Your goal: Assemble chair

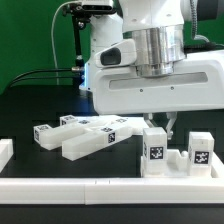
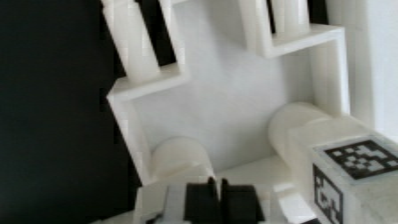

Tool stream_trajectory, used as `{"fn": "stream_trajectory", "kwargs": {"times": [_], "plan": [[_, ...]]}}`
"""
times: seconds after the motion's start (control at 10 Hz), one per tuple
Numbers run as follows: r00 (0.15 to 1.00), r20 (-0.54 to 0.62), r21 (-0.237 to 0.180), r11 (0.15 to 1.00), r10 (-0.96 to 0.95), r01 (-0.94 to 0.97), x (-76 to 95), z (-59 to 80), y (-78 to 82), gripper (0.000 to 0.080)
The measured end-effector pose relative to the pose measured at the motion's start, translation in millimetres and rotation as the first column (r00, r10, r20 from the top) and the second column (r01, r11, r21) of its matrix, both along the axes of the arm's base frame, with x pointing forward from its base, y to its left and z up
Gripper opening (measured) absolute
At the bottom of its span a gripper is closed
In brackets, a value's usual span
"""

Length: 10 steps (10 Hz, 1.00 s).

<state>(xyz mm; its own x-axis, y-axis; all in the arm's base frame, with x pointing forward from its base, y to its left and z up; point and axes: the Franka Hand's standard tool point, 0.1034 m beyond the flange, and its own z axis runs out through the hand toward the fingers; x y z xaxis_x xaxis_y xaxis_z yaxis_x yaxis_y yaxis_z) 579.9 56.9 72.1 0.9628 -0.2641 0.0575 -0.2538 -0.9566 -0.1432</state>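
White slatted chair panel (image 2: 214,95) sits just ahead of gripper (image 2: 212,200). We see gripper narrow, jaws almost touching, nothing between. Tagged rounded piece (image 2: 329,145) beside panel. Black tabletop (image 1: 25,115): tagged parts cluster (image 1: 85,135) at exterior view's left, two tagged blocks (image 1: 155,152) right.

No words, numbers or brand names can be read. The only signs are black-and-white square tags (image 1: 155,151): one on a short white block (image 1: 150,167), one on the notched block (image 1: 200,153) at its three o'clock, and several on the long white pieces (image 1: 88,142) at its nine o'clock. The wrist view shows two on a white post (image 2: 306,128).
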Motion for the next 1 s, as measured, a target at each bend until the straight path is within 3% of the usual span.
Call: {"fn": "stream_trajectory", "kwargs": {"times": [0.2, 0.3, 0.4, 0.5, 0.6, 0.7, 1.0], "plan": [[0.996, 0.008, -0.014, 0.996, 0.093, -0.093, -0.4, -0.3, 0.2, 0.0001], [0.99, 0.013, -0.02, 0.99, 0.137, -0.137, -0.5, -0.4, 0.1, 0.009], [0.99, 0.013, -0.02, 0.99, 0.141, -0.141, -0.6, -0.6, 0.6, 0.009], [0.99, 0.013, -0.021, 0.989, 0.144, -0.143, -0.7, -0.7, 0.5, 0.0292], [0.987, 0.014, -0.021, 0.987, 0.157, -0.157, -3.9, 0.9, -4.7, 0.0425], [0.988, 0.016, -0.02, 0.988, 0.151, -0.151, -19.3, 12.1, -31.3, 0.059], [0.987, 0.03, -0.027, 0.987, 0.16, -0.16, -8.1, 19.6, -43.6, 0.0637]]}}
